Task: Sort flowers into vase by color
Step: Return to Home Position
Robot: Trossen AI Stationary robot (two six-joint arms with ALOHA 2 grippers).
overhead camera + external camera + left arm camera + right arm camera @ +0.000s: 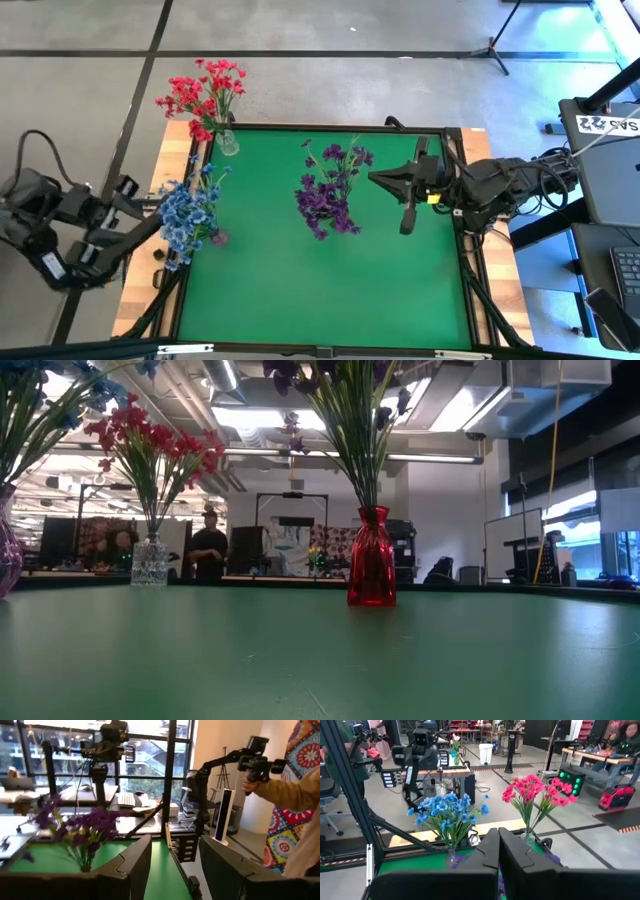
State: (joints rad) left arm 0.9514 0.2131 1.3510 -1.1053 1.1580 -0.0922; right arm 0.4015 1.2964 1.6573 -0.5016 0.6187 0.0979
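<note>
Left gripper (175, 844) fingers spread, empty; right gripper (498, 837) fingers pressed together, empty. Blue flowers (190, 212) in violet vase (218, 238) mid-left, purple flowers (330, 188) centre, red flowers (205, 92) upper left. Risk: left arm (100, 235) beside blue blooms may snag stems, tip vase.

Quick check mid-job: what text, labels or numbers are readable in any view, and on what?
"SAS": on the white label on the dark box at the right of the high view; the marks beside it are too blurred to read.
No other text is legible in any view.
</note>
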